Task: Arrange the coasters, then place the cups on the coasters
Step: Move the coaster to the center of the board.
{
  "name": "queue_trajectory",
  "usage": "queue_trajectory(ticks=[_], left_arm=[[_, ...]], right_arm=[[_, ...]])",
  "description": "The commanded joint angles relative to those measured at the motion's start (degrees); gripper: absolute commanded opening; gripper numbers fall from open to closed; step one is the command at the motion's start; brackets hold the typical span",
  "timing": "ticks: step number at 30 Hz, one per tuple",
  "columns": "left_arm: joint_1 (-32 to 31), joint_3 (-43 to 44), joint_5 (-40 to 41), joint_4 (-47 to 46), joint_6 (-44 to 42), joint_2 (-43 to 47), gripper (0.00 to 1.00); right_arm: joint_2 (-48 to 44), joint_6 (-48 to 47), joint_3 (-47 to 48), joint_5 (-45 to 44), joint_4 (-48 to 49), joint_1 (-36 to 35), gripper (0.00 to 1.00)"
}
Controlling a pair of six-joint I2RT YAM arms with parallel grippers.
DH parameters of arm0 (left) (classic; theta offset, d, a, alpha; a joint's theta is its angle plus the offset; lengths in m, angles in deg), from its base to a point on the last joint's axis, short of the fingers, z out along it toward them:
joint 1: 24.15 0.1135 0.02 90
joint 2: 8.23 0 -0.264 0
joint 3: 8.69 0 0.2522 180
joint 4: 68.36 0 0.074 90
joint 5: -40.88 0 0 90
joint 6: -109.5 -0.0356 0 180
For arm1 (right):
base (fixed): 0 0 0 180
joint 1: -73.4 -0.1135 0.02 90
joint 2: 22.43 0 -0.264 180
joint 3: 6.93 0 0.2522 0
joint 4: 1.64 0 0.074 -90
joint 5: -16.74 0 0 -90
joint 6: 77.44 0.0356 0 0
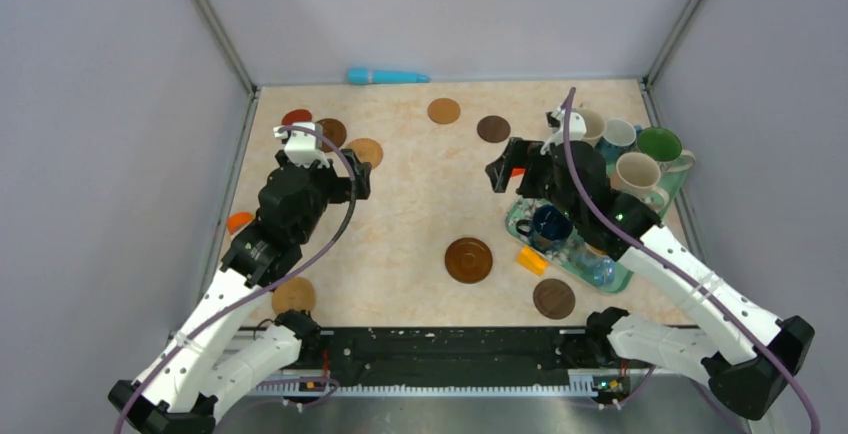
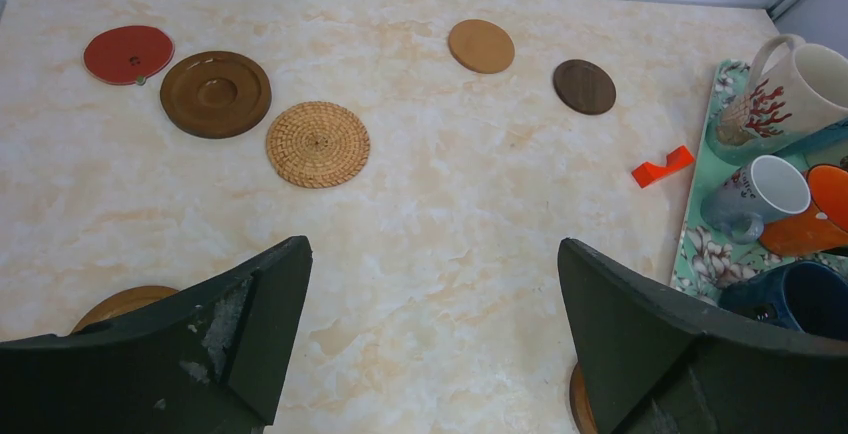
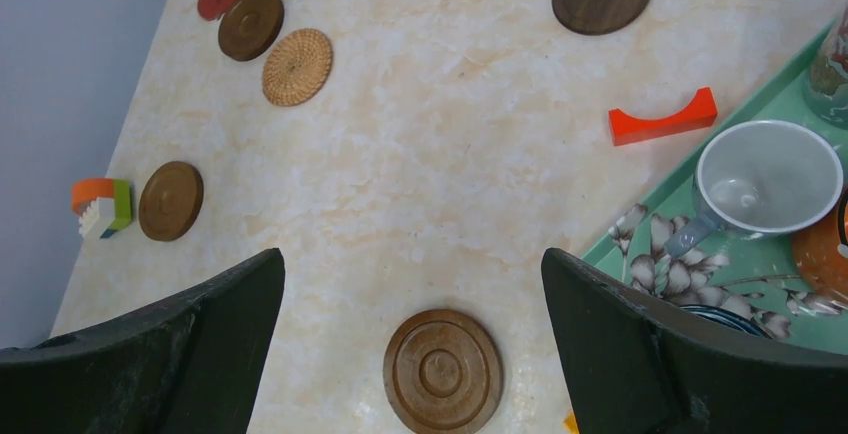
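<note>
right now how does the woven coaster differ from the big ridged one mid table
The woven coaster is pale straw basketwork; the ridged coaster is dark wood with concentric rings. The woven one sits far left beside a dished coaster; the ridged one lies alone, central. Both are round, flat and bear no cup.

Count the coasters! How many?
9: red coaster, glossy brown coaster, woven coaster far left; tan coaster, dark coaster at back; ridged coaster mid-table; near-right coaster by tray; near-left coaster; flat brown coaster beside toy block. More may be hidden.
</note>
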Motion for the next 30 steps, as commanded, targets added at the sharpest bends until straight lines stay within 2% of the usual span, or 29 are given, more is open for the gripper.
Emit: queue_trajectory(ticks=[1, 10, 17, 21, 23, 26, 30], left_arm=[[-0.1, 2.2, 0.6, -0.5, 0.1, 0.1, 0.99], [-0.2, 2.0, 0.8, -0.5, -0.1, -1.3, 0.99], [-0.1, 2.4, 5.6, 1.1, -0.2, -4.7, 0.98], [0.1, 6.4, 10.3, 7.4, 4.0, -11.6, 0.92], [1.0, 7.8, 8.4, 8.0, 4.1, -14.8, 0.82], [3.0, 11.0, 5.6, 9.4, 5.6, -19.1, 0.79], [6.1, 14.3, 2.0, 10.0, 7.9, -23.1, 0.80]], right_arm=[[-2.6, -0.4, 0.8, -1.1, 2.8, 0.4, 0.99], [-4.4, -0.8, -2.1, -0.9, 5.2, 0.4, 0.99], [-6.7, -2.6, -5.4, 2.3, 9.0, 0.4, 0.99], [-10.6, -5.0, -10.5, 9.3, 16.5, 0.3, 0.96], [-12.5, -4.6, -13.3, 11.1, 21.2, 0.4, 0.95], [-13.6, 0.6, -14.1, 12.0, 27.8, 0.4, 0.92], [-11.8, 10.6, -7.0, 12.8, 28.6, 0.3, 0.93]])
